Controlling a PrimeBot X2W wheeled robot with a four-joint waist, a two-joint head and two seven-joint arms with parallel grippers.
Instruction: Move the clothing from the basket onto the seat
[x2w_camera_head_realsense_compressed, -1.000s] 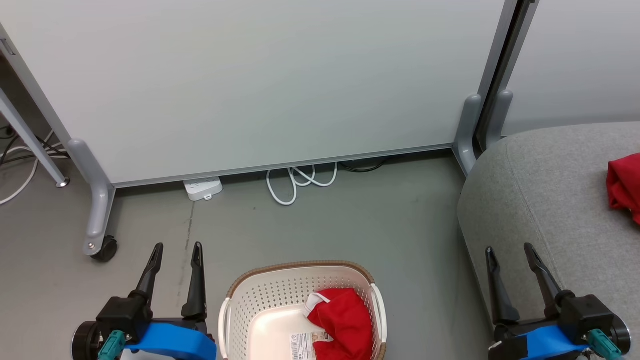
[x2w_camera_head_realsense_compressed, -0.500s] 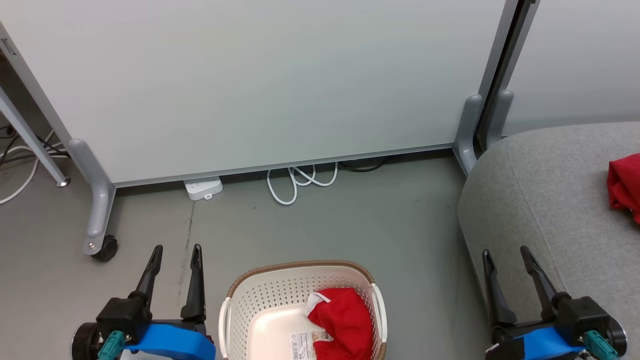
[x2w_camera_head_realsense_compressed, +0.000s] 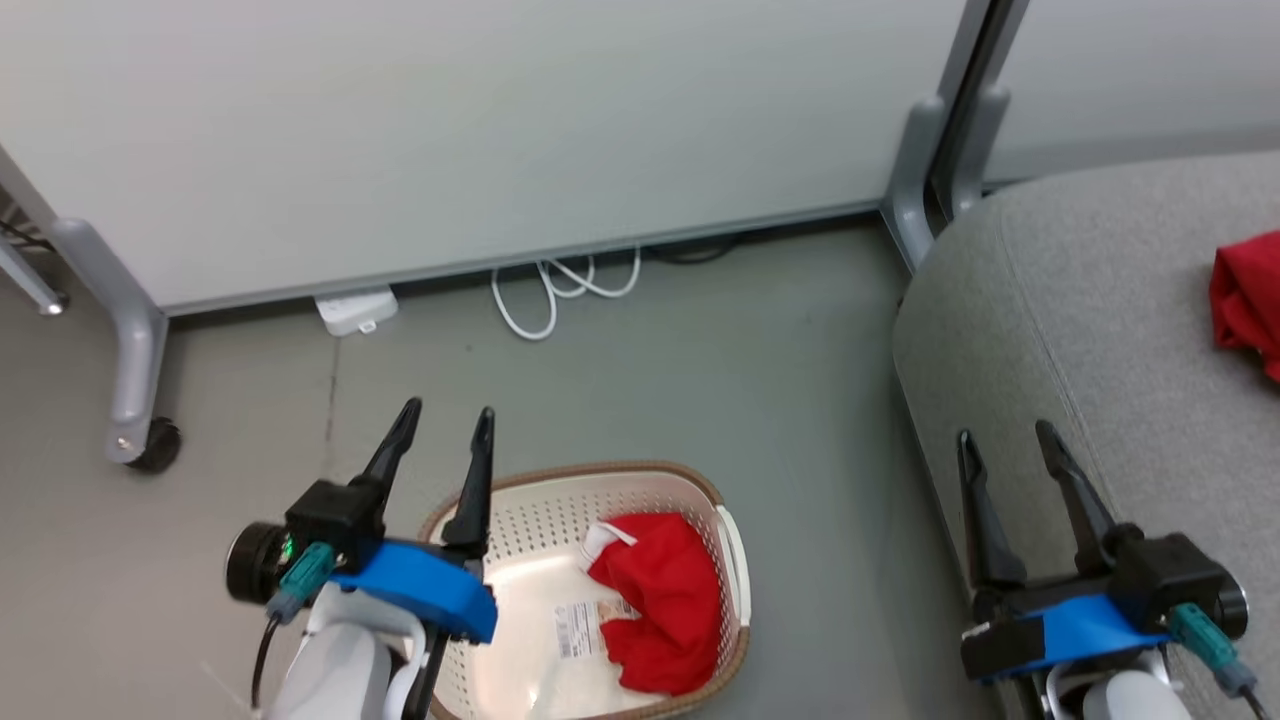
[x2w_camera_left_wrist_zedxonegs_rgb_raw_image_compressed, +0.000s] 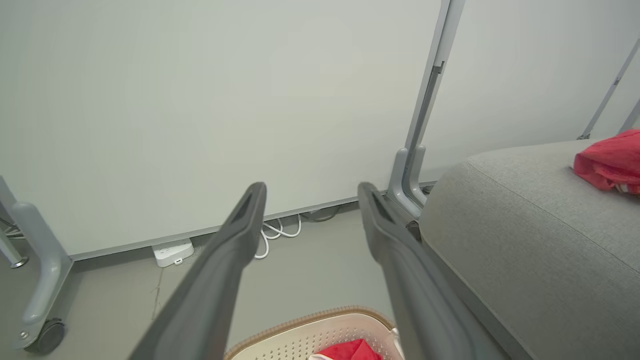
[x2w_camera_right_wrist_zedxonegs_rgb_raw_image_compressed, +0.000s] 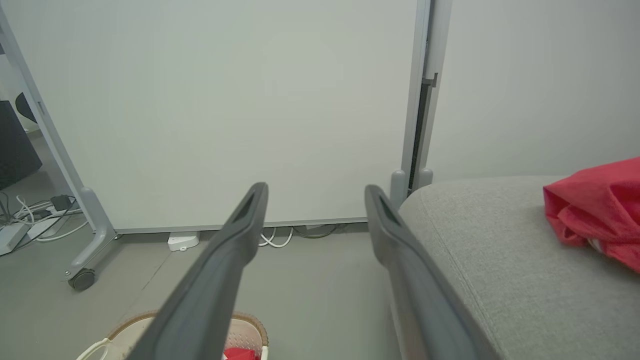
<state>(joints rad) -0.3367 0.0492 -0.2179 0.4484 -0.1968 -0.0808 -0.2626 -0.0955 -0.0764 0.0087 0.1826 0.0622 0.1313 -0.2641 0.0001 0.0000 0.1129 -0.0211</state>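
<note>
The cream basket (x2w_camera_head_realsense_compressed: 725, 545) with its brown rim stands on the floor in the head view, and red clothing (x2w_camera_head_realsense_compressed: 655, 595) with white trim lies in its right half beside a label sticker. My left gripper (x2w_camera_head_realsense_compressed: 447, 420) hangs open over the basket's left rim, holding nothing. At the lower right my right gripper (x2w_camera_head_realsense_compressed: 1002, 437) is open and empty above the near edge of the grey seat (x2w_camera_head_realsense_compressed: 1090, 330). Another red garment (x2w_camera_head_realsense_compressed: 1245, 300) lies on the seat at the right. In the left wrist view the basket rim (x2w_camera_left_wrist_zedxonegs_rgb_raw_image_compressed: 310, 320) shows below the open left gripper (x2w_camera_left_wrist_zedxonegs_rgb_raw_image_compressed: 311, 192).
A pale partition panel (x2w_camera_head_realsense_compressed: 480, 130) on grey castor legs (x2w_camera_head_realsense_compressed: 130, 370) stands behind the basket. A white power strip (x2w_camera_head_realsense_compressed: 352, 310) and a looped white cable (x2w_camera_head_realsense_compressed: 555, 290) lie at its foot. Grey floor (x2w_camera_head_realsense_compressed: 650, 380) spreads between the partition, basket and seat.
The head camera has tilted down and shifted. My left gripper has moved right, from beside the basket to above its left rim. The right gripper barely moved.
</note>
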